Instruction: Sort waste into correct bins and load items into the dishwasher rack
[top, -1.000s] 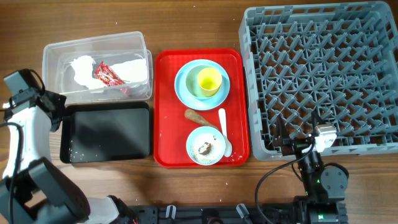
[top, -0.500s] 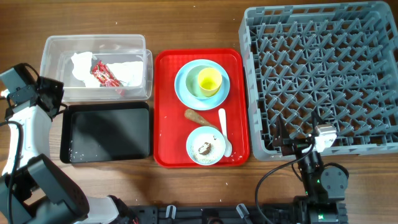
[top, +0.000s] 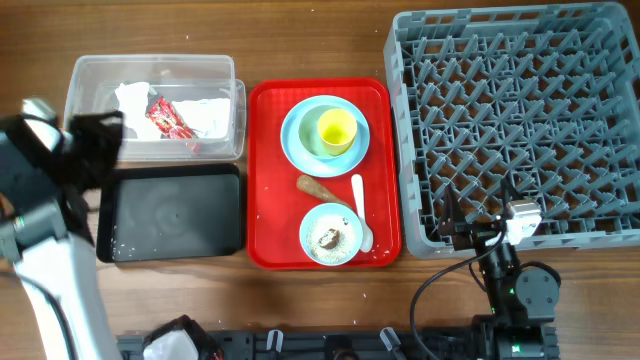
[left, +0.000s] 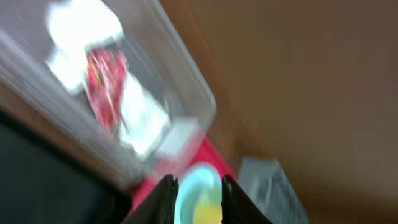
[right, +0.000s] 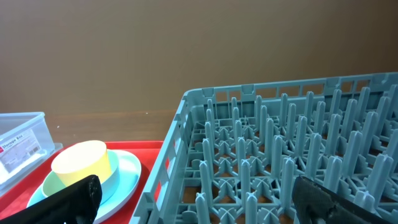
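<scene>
- Brown stick-like food piece (top: 318, 188) lies on the red serving tray (top: 270, 120), between the light-blue round plate (top: 297, 140) and a small light-blue bowl (top: 308, 225), just beside the white plastic spoon (top: 358, 205).
- Long axis is slanted, running upper-left to lower-right in the overhead view.
- Left claw (left: 196, 198) is blurred and sits at the left side of the table (top: 300, 40), over the edge where the clear plastic rectangular tub (top: 150, 65) meets the shallow black rectangular tray (top: 170, 210). Its fingers are narrowly parted with nothing between them.
- From the left claw the stick lies to the right, well apart, past the black tray.
- Right claw (right: 196, 190) is spread wide and empty, low by the near-left corner of the large grey lattice dishwasher rack (top: 520, 100). The stick is to its left.
- Judgement: the right claw looks slightly nearer, but both bins are on the left arm's side, so the left arm is the likelier one. Its fingers would need to close across the slant.
- Crumpled white paper tissue (top: 215, 115) and small red snack wrapper (top: 170, 120) are already in the tub.
</scene>
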